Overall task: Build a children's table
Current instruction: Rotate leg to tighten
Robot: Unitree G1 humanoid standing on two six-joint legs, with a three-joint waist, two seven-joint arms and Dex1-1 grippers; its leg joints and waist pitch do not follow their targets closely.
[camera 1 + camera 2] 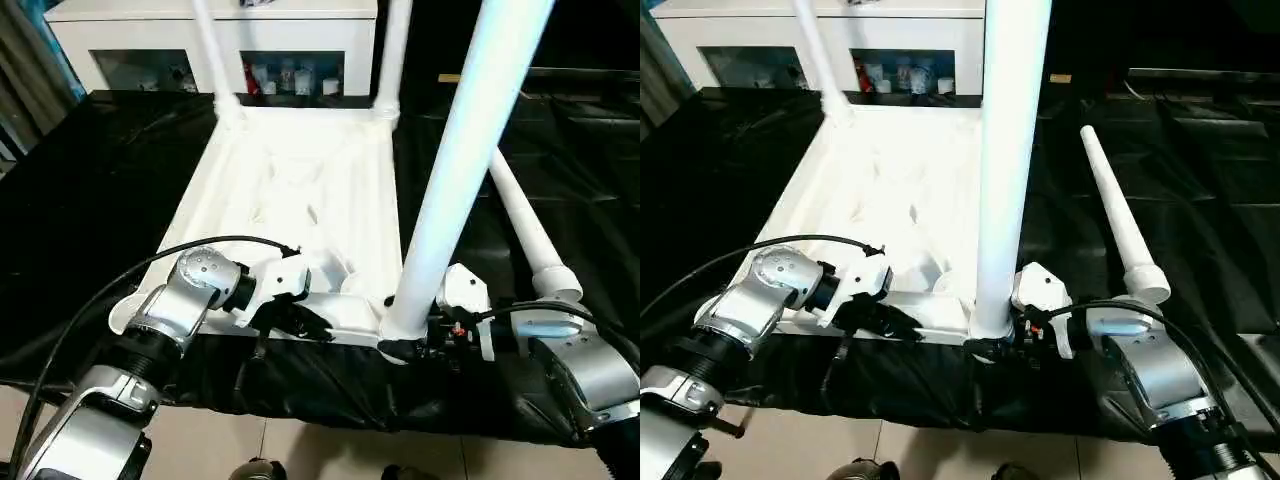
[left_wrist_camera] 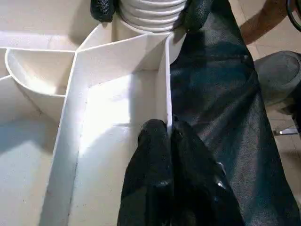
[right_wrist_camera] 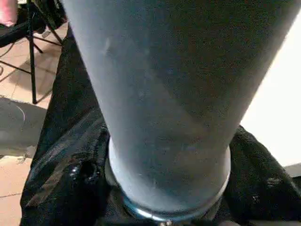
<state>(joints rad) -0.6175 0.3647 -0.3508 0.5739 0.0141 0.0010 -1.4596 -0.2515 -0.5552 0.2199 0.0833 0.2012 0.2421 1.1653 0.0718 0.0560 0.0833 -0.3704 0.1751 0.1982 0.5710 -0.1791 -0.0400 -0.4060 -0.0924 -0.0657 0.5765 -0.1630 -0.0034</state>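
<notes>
The white table top [image 1: 290, 190] lies upside down on a black cloth, ribs up. Two legs [image 1: 212, 50] [image 1: 393, 50] stand in its far corner sockets. A third leg [image 1: 460, 150] stands upright in the near right socket. My right gripper [image 1: 405, 345] is closed round this leg's ribbed base, one black fingertip [image 2: 101, 7] on each side. My left gripper [image 2: 162, 134] is shut on the thin near rim wall of the top, just left of that socket. A fourth leg [image 1: 525, 225] lies loose on the cloth to the right.
A white cabinet [image 1: 130, 40] with glass doors stands behind the table top. The black cloth [image 1: 100, 180] spreads wide on both sides and ends at a tiled floor [image 1: 300, 455] close to me. My cables loop over both forearms.
</notes>
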